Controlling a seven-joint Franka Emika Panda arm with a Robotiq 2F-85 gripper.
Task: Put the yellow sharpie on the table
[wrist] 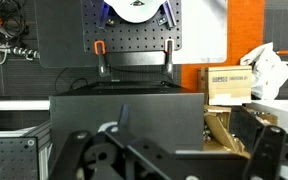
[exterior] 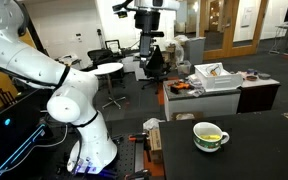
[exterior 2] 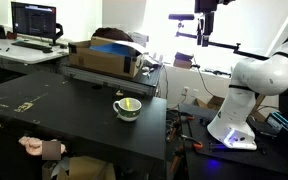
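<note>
An open office with desks and chairs surrounds the dark table (exterior: 259, 140), where a mug (exterior: 205, 144) stands. The sharpie (exterior: 213, 135) lies inside the mug, its yellow showing in both exterior views. Our gripper (exterior: 149, 12) hangs high above, well apart from it. In the wrist view its jaws stand spread with nothing between them. We judge nothing done yet: descending, grasping the sharpie, lifting it out and laying it on the table all remain.

Glossy white arm (exterior: 72, 103) (black tool (wrist: 169, 150))
</note>
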